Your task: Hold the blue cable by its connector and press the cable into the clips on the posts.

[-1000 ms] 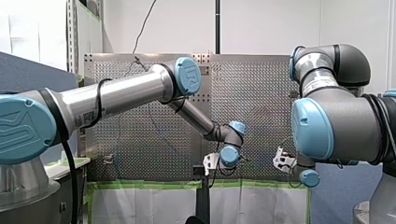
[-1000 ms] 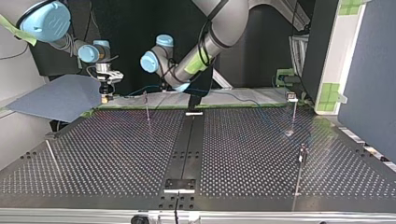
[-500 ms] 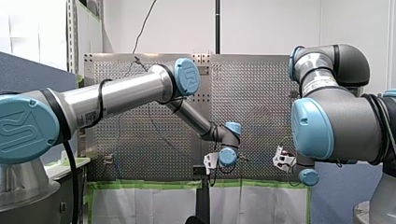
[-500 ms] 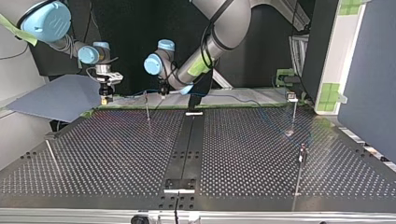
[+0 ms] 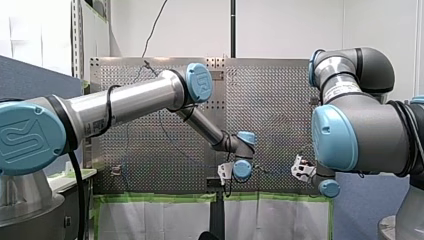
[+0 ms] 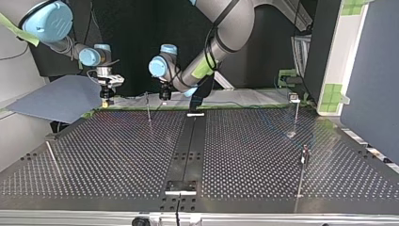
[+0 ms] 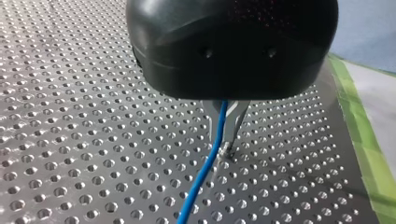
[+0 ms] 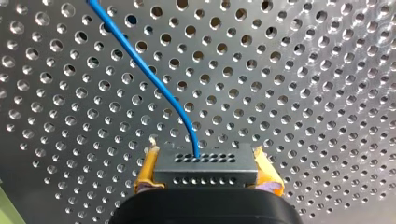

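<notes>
My right gripper [image 8: 205, 156] is clamping the dark connector [image 8: 205, 171] of the blue cable [image 8: 140, 63] between its yellow pads [image 8: 146, 170], one pad pressing on each side of the block. The cable is leaving the connector's holed face and curving away over the perforated metal panel [image 8: 303, 93].

My left gripper [image 7: 227, 140] has a black body and slim metal fingers [image 7: 215, 122], and it is pointing at the panel. Its fingers are drawn close together on the cable, which is passing between them and trailing off beyond their tips, above the holes. A strip of green tape [image 7: 362, 135] is running along the panel's edge beside this gripper.

In the top view, both grippers are hanging over the far edge of the panel, my right one at the view's left. A thin upright post [image 6: 148, 108] is standing between them, just beside my left gripper. The cable is showing as a faint blue line from one gripper to the other, passing near the top of that post. Whether it is seated on the post is too small to tell. A second post [image 6: 296, 113] is standing well apart at the view's right, near the far edge. A third post [image 6: 304, 162] is standing nearer the camera on that same side.
</notes>
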`<action>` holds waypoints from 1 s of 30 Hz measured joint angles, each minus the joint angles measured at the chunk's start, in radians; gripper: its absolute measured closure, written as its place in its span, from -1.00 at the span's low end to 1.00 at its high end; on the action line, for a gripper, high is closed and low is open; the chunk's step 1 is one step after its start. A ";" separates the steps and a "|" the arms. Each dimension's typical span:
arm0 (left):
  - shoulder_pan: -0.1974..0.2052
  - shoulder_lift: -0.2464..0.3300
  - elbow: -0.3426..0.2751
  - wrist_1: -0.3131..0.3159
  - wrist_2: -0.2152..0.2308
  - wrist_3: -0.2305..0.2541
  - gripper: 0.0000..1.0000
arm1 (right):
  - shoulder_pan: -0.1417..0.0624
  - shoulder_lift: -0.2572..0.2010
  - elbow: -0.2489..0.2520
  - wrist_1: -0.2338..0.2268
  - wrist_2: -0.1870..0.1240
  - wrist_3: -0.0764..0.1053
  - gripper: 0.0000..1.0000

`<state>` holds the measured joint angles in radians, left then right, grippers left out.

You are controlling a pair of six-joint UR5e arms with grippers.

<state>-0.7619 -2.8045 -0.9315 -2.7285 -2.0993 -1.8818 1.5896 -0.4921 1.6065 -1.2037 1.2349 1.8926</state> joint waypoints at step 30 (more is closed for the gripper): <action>0.011 -0.037 -0.029 0.113 0.029 0.025 1.00 | 0.023 0.004 -0.026 0.000 0.000 -0.007 1.00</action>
<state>-0.7509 -2.8413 -0.9606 -2.6159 -2.0706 -1.8564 1.6125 -0.4879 1.5804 -1.2033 1.2350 1.8852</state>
